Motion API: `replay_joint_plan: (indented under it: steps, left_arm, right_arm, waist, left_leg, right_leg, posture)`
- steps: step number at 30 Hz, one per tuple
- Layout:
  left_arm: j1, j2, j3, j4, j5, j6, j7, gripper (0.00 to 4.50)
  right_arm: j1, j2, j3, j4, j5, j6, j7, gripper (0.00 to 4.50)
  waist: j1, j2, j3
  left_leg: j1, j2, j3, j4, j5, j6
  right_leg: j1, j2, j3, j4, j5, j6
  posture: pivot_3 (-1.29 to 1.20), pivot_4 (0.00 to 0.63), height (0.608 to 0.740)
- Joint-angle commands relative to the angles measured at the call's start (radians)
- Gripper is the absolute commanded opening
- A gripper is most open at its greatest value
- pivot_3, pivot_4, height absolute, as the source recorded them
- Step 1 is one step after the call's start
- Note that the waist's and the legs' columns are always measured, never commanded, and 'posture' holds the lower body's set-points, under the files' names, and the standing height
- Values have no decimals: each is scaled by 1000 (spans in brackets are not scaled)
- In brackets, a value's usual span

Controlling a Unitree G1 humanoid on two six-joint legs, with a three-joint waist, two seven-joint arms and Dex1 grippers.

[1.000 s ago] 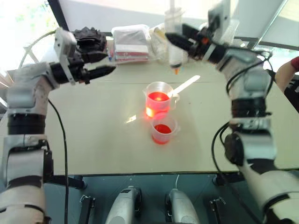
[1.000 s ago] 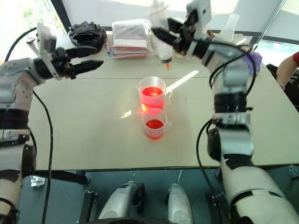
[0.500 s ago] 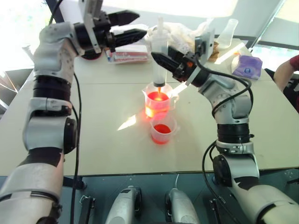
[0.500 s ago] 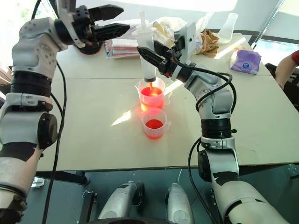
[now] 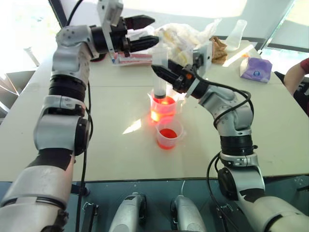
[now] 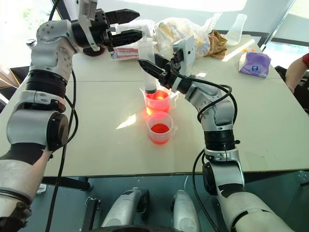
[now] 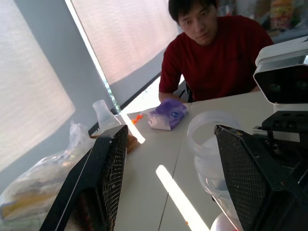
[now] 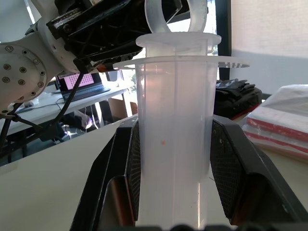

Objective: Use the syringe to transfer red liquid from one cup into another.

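The right end effector (image 8: 173, 166) clamps the upright syringe (image 8: 172, 144).

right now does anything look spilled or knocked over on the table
Nothing stands out. The taller beaker and shorter cup stand upright with red liquid inside, and the table around them looks dry.

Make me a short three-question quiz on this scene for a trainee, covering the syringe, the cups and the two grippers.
1. True or false: the right gripper is shut on the syringe.
2. The syringe tip is in which cup? A) the tall beaker B) the short cup C) the flask
3. Fill in: the left gripper, by the plunger top, has its jaws ____.

Key: 1 true; 2 A; 3 open.
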Motion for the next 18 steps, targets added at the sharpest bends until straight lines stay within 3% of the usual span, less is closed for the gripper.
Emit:
replay_joint_plan:
  steps: [1,2,13,18]
  left_arm:
    - [-39,-38,-14,49,38,-57,1,3006]
    - [-39,-46,-16,65,48,-71,0,3006]
    - [-28,-114,2,118,81,-164,7,17]
    - [-37,-121,5,123,84,-163,22,17]
  right_arm:
    - [-12,3,33,-63,-13,-55,11,1488]
    - [-7,4,39,-58,-23,-69,11,1488]
    - [10,12,71,121,-180,-293,-15,1488]
    - [16,19,72,163,-186,-327,-17,1488]
  waist:
    - [0,0,0]
    - [0,0,0]
    - [-2,0,0]
    - [-2,0,0]
  left_leg:
    - [0,0,0,0,0,0]
    - [0,0,0,0,0,0]
    - [0,0,0,0,0,0]
    - [0,0,0,0,0,0]
  right_leg:
    - [0,0,0,0,0,0]
    - [0,0,0,0,0,0]
    - [0,1,-1,0,0,0]
    - [0,1,-1,0,0,0]
  posture:
    - [0,150,740]
    - [0,150,740]
    - [0,150,740]
    - [0,150,740]
